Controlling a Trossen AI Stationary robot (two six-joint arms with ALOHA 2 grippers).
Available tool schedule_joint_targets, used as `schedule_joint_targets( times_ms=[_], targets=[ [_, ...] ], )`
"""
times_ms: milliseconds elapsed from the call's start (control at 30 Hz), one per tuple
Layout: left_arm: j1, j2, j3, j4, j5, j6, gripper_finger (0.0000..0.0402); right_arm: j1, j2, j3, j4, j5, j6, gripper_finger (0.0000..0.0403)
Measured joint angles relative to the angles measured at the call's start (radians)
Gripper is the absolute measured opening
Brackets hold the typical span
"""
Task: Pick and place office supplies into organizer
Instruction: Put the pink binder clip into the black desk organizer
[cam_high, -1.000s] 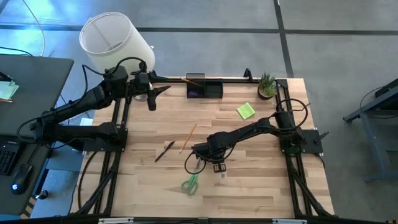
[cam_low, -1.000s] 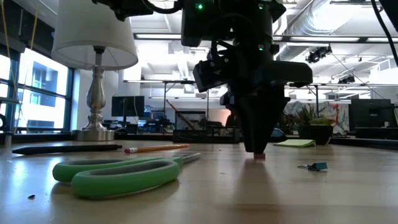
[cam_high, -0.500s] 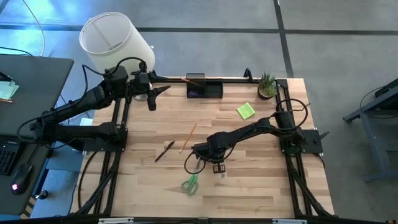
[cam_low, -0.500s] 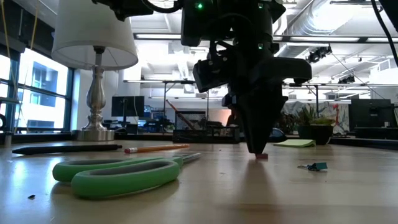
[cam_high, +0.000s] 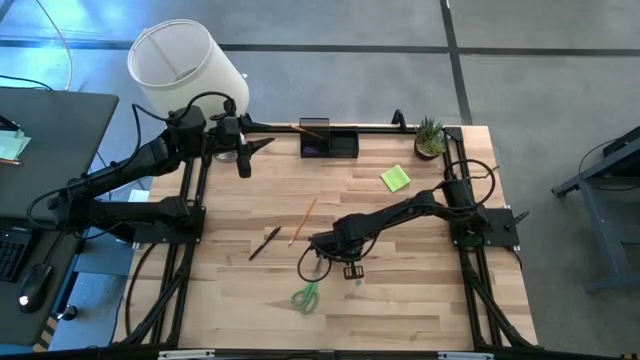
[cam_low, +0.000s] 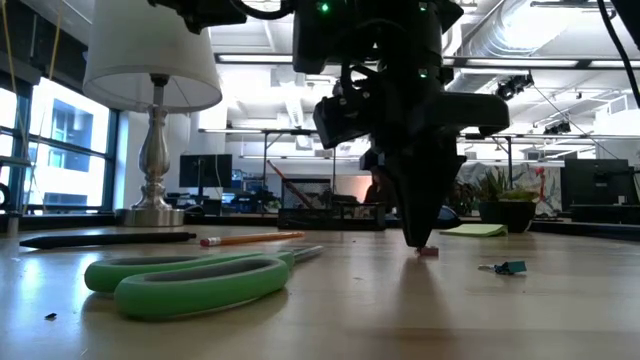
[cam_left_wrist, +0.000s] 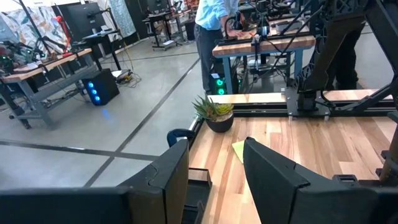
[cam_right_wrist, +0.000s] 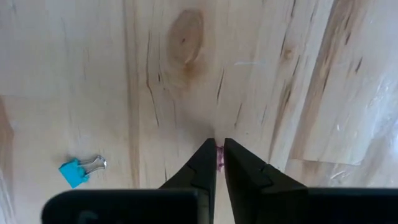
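The right gripper (cam_right_wrist: 219, 155) pinches the tiny purple block (cam_right_wrist: 219, 155) against the bench (cam_right_wrist: 93, 74), fingertips down so it can be lifted. The organizer (cam_high: 330, 143) sits at twelve o'clock, by the bench's far edge. The left gripper (cam_high: 262, 146), spread, waits near the lamp (cam_high: 185, 65).

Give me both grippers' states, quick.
Left gripper: open, empty, up by the organizer.
Right gripper: shut on the tiny purple block at the table.

Bare wood is being left open around the right gripper (cam_right_wrist: 219, 163); the blue binder clip (cam_right_wrist: 81, 170) and green-handled scissors (cam_high: 306, 296) are lying near, while the pencil (cam_high: 302, 220) and pen (cam_high: 264, 242) are lying farther off.
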Motion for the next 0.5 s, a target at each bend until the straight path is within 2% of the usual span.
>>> schedule_joint_targets(
  times_ms=[233,500],
  targets=[
    [0.0,0.0,0.0,0.0,0.0,0.0,0.014,0.004,0.0,0.0,-0.05,0.013,0.0,0.0002],
    [0.0,0.0,0.0,0.0,0.0,0.0,0.014,0.004,0.0,0.0,-0.073,0.005,0.035,0.0005]
  ],
)
